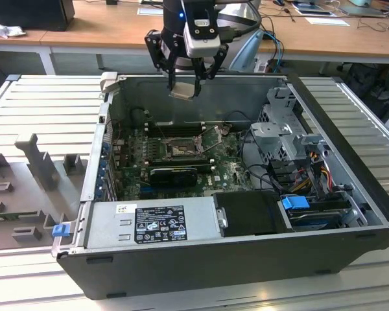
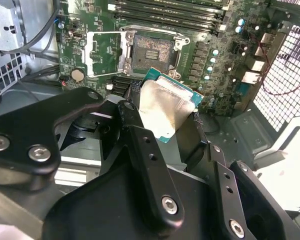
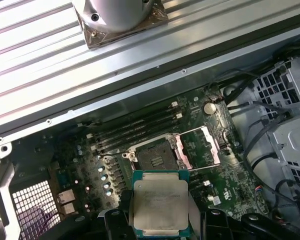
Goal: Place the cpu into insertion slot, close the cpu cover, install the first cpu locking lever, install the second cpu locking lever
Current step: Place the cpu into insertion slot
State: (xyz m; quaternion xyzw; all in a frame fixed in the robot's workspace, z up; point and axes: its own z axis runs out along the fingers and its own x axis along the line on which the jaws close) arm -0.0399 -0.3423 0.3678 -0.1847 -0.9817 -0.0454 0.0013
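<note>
The tool (image 1: pixel 183 84) is clamping the cpu (image 1: pixel 183 93) above the case (image 1: pixel 246 259). In the exterior view the insertion slot (image 1: pixel 179 150) is lying at its six o'clock, cpu cover (image 3: pixel 200 147) open. Lowering it tilted or off-centre is likely risking a damaged slot.

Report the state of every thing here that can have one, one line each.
gripper: shut on the cpu, above the open case.
cpu: gripped at its edges, clear of the board, not yet in the slot.
insertion slot: empty, pin field uncovered.
cpu cover: swung open, off the slot.
computer case: open, board exposed.
</note>
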